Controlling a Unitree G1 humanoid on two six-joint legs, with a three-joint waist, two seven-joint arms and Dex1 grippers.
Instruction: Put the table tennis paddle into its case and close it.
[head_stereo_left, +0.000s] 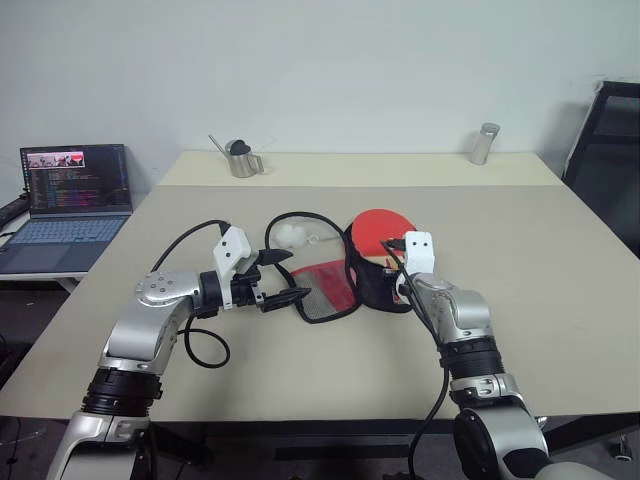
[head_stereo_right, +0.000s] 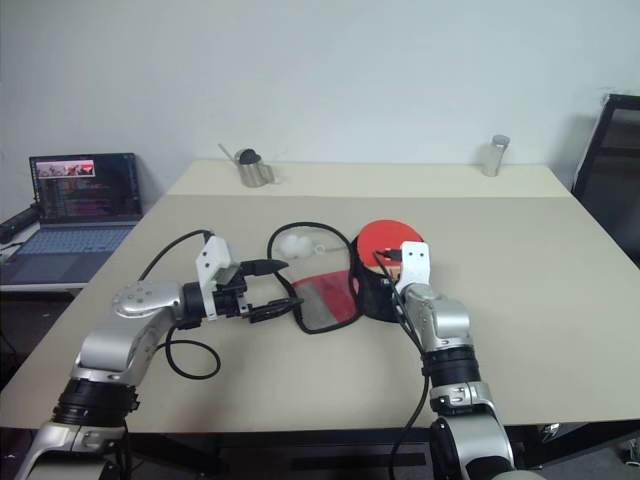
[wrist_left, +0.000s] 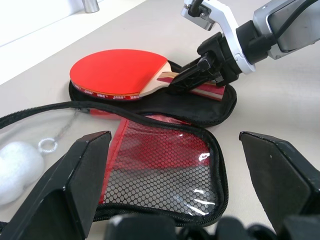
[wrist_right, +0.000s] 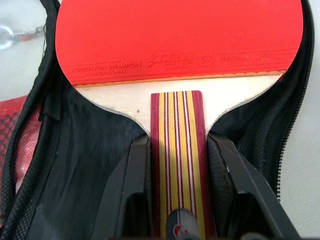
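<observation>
The table tennis paddle (wrist_right: 177, 35), red face up, lies in the black half of the open case (wrist_left: 210, 107) at the table's middle. My right gripper (wrist_right: 177, 145) is shut on the paddle's striped wooden handle (wrist_left: 207, 91), one finger on each side. The case's red flap with black mesh (head_stereo_left: 325, 290) lies spread flat to the left of the paddle. My left gripper (head_stereo_left: 290, 277) hangs open just left of that flap, with nothing between its fingers (wrist_left: 75, 175).
A white fluffy ball on a key ring (head_stereo_left: 292, 236) lies within the flap's black rim. A metal pitcher (head_stereo_left: 240, 160) and a metal cylinder (head_stereo_left: 484, 143) stand at the back. A laptop (head_stereo_left: 75, 195) is at left, a black chair (head_stereo_left: 610, 150) at right.
</observation>
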